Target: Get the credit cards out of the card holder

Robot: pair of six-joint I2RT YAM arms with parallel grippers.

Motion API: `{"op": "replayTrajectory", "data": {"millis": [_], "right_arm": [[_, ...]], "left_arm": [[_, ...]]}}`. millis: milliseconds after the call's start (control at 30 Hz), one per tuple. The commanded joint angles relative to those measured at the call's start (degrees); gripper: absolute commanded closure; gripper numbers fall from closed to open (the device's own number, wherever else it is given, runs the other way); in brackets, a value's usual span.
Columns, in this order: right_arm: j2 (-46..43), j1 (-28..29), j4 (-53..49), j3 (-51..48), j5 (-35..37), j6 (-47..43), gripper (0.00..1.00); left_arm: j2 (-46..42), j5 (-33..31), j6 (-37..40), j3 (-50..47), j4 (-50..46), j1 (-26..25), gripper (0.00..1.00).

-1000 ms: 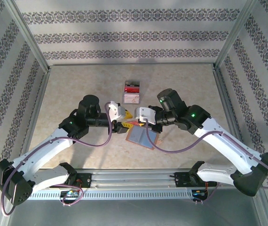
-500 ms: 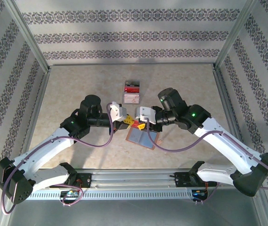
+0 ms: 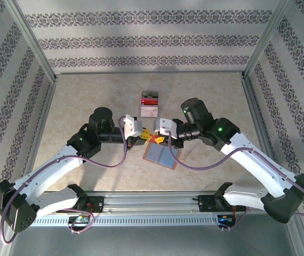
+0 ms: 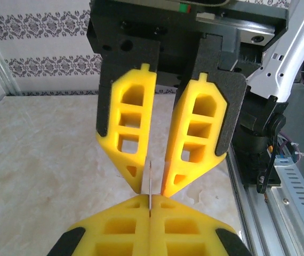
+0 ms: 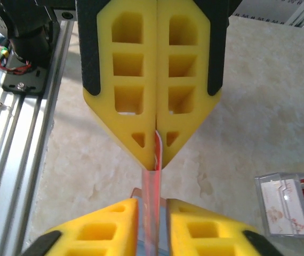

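Pinching a red credit card (image 5: pixel 152 184) edge-on between closed fingers, left gripper (image 4: pixel 149 205), right gripper (image 5: pixel 153 209) facing it tip to tip, jaws narrowly apart astride that card, card holder (image 3: pixel 160 156) lying open on the table (image 3: pixel 88 101) just beneath both.

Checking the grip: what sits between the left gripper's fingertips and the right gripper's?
A red credit card, edge-on, in the right wrist view: left gripper shut on it, right gripper open around it.
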Motion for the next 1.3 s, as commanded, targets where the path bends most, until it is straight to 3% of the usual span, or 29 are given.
{"op": "replayTrajectory", "data": {"millis": [0,67,233,267,333,533,833,1033,1267], "right_arm": [[-0.2,-0.69,0.95,-0.47,-2.19,0.29,0.89],[-0.18,-0.77,0.77,-0.42,-2.17,0.33,0.98],[0.41,-1.57,-1.41,1.53,-1.09,-1.2,1.0],[0.79,-1.61,-2.12,2.17,-0.67,-1.65,1.0],[2.01,-1.75,-4.19,3.99,0.67,-2.93,1.0],[6.69,-2.54,-7.58,9.45,6.12,-6.91,1.0],[18.94,-4.27,-10.48,19.93,13.82,-9.53,1.0],[28.93,-4.54,-13.54,28.73,20.72,-9.73,1.0],[40.42,-5.08,-17.58,39.97,26.08,-10.68,1.0]], "left_arm": [[-1.16,0.68,-0.79,-0.23,3.09,-0.56,1.0],[-1.47,0.3,-0.95,-0.4,3.34,-0.56,0.99],[-3.68,-2.47,-1.06,-2.08,3.28,-0.56,0.66],[-4.42,-3.37,-1.1,-2.58,3.11,-0.55,0.66],[-6.38,-6.2,-0.92,-3.76,1.96,-0.61,0.62],[-14.26,-18.76,-2.81,-8.54,-1.69,-0.58,0.38],[-27.89,-33.05,-13.21,-16.66,-7.89,-0.56,0.35],[-35.5,-38.06,-19.88,-21.18,-9.68,-0.6,0.31],[-37.16,-45.59,-22.39,-21.14,-15.75,-0.47,0.25]]}}
